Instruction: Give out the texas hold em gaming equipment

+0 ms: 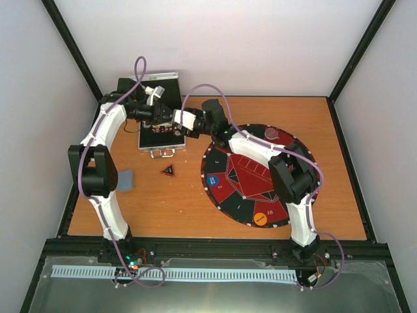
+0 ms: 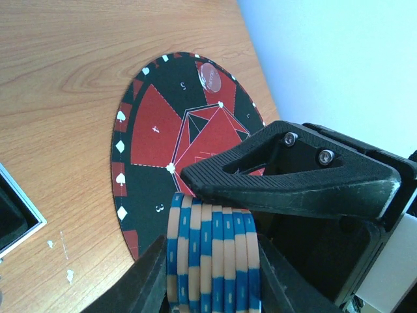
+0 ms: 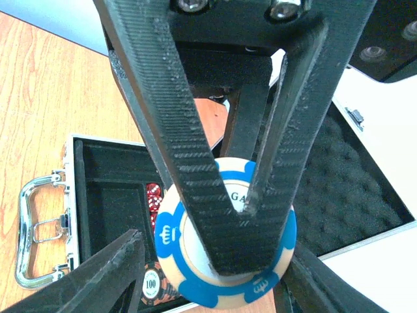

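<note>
Wooden desk (image 1: 195, 208) in a white-walled booth: a stack of blue-and-cream poker chips (image 2: 225, 280) is held over the open case (image 3: 81, 215).
The stack is clamped end to end by the closed left claw (image 2: 212, 244). The right claw (image 3: 215, 261) is set astride its rim with jaws apart, and whether it grips cannot be told. "GA" is read on the end chip. "100" is read on a chip (image 3: 151, 284) in the case beside red dice (image 3: 153, 194), and "3" on the round mat (image 2: 146, 130).

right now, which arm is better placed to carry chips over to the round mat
right, probably: the right gripper straddles the chip stack and its arm lies over the round mat; the left gripper is shut on that stack
</note>
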